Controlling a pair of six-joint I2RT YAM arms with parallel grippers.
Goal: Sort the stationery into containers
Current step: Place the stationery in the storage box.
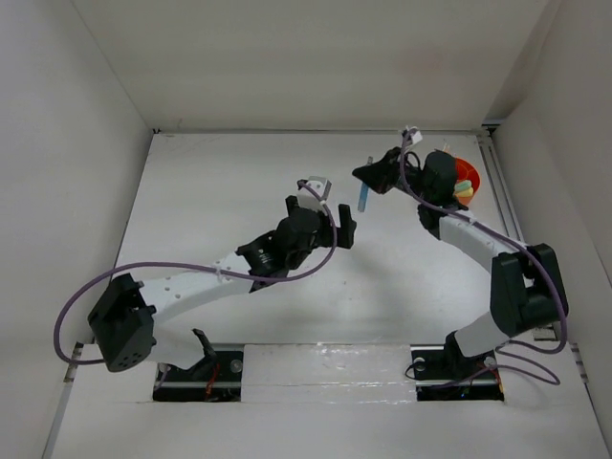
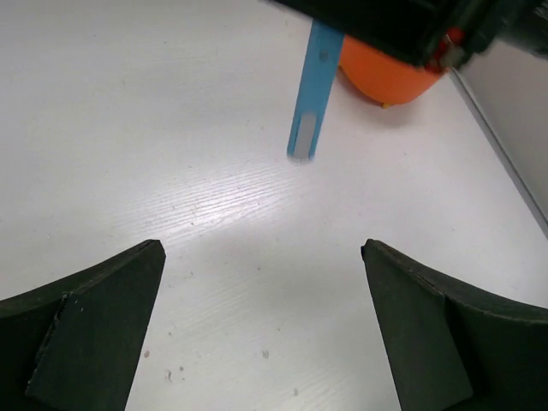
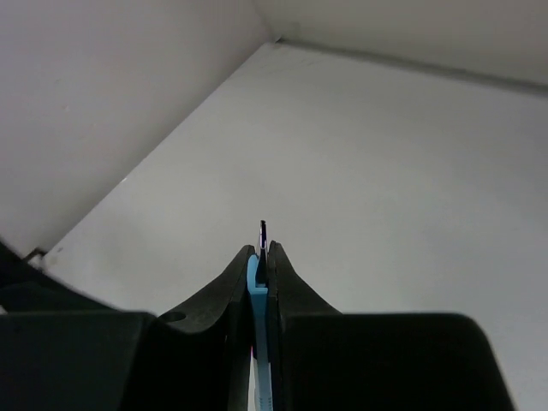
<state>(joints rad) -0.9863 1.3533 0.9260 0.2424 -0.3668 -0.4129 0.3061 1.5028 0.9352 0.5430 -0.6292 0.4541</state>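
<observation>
1. Stationery sits toward the right; farthest left is only bare white tabletop (image 1: 220, 191), closed in by white walls (image 1: 96, 96).
2. Near the middle hovers the left arm's black two-finger gripper (image 2: 261, 248), its jaws spread wide apart with nothing between them, only tabletop beneath.
3. Just right of it and farther back hangs a flat light-blue plastic stick (image 1: 363, 198), slanted, with a greyish patch at its lower end. That end hangs clear of the tabletop.
4. The right arm's black gripper (image 3: 261, 253) has its jaws pressed together on the stick's upper end, which shows as a thin blue sliver between them.
5. Further right, the right arm's black wrist stands between the stick and a small round orange-red plastic cup (image 1: 470, 172), hiding the cup's left side from above.
6. Yellowish and pale green sticks (image 1: 464, 191) rest inside the cup, near the right wall.
</observation>
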